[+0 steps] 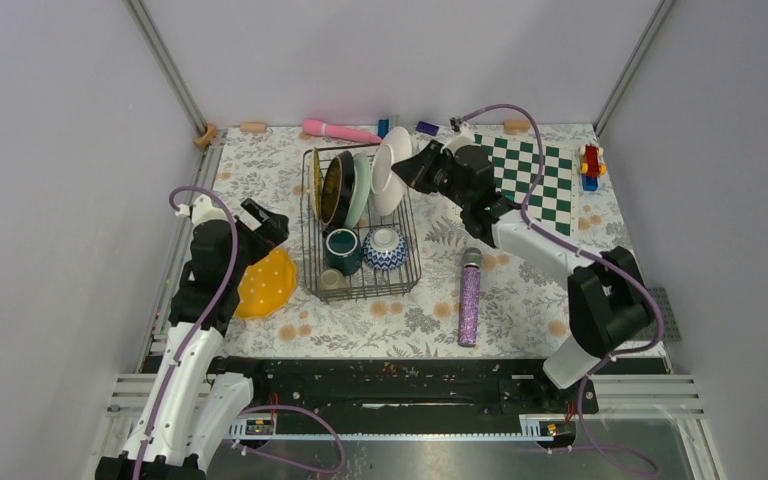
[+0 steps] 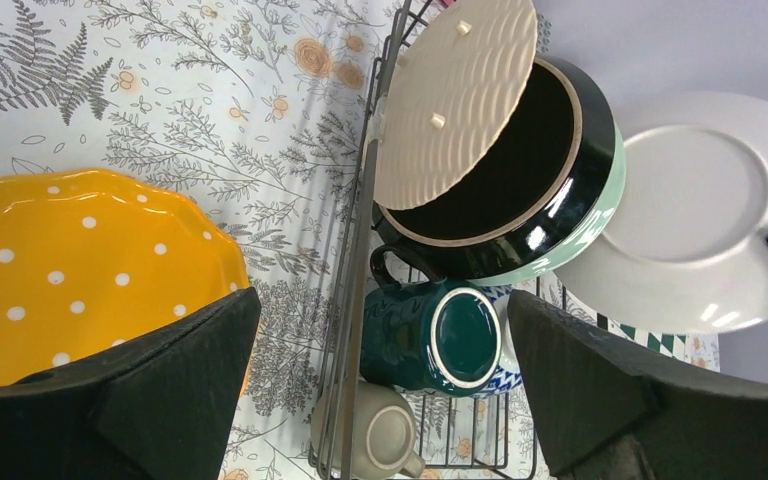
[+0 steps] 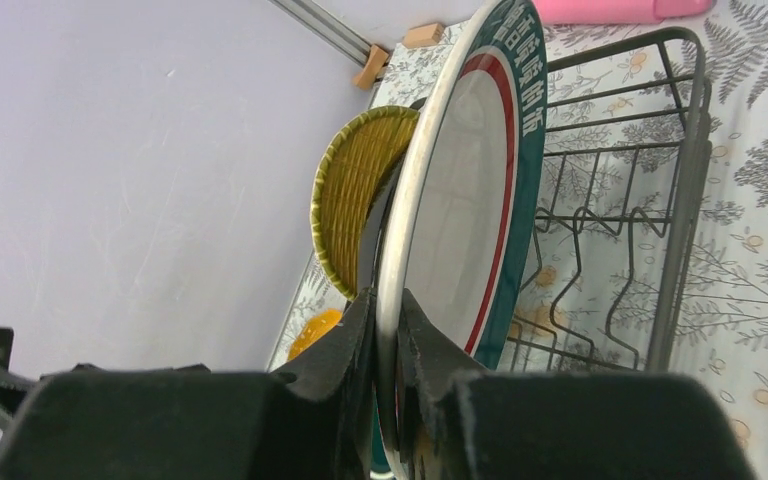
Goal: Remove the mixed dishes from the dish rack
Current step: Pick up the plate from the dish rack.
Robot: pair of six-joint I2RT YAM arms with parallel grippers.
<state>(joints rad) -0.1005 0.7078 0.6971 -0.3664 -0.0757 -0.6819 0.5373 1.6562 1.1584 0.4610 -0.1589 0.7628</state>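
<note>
Floral-print cloth (image 1: pixel 430 320) covers the table you are working on, with plain grey walls on three sides. In the overhead view, taking 12 o'clock as the far wall, the dish rack (image 1: pixel 412 262) sits just left of table centre, and the chessboard (image 1: pixel 540 185) lies flat at its 2 o'clock, close by but apart. Your right gripper (image 1: pixel 410 168) reaches in from the chessboard side to the rack's far right corner. Its fingers (image 3: pixel 345 345) are pinched on the edge of the white plate with the green-red rim (image 3: pixel 465 200), which stands on edge and leans toward 1 o'clock. Whether its lower edge rests in the dividers cannot be told. Your left gripper (image 1: pixel 265 222) hangs at the rack's 9 o'clock with its fingers (image 2: pixel 160 385) spread wide, holding nothing. A yellow dotted plate (image 1: pixel 263 283) lies flat on the cloth at the rack's 8 o'clock, outside the wires. Upright in the far half of the rack, from 9 toward 3 o'clock: woven-textured plate (image 2: pixel 455 95), dark plate (image 2: pixel 520 170), pale green plate (image 1: pixel 359 190). A glittery purple cylinder (image 1: pixel 470 300) lies on the cloth at the rack's 4 o'clock. In the near half of the rack sit the teal mug (image 2: pixel 435 335), the patterned bowl (image 1: pixel 385 249) at its 3 o'clock, and the small grey cup (image 2: pixel 375 440) at its 6 o'clock.
</note>
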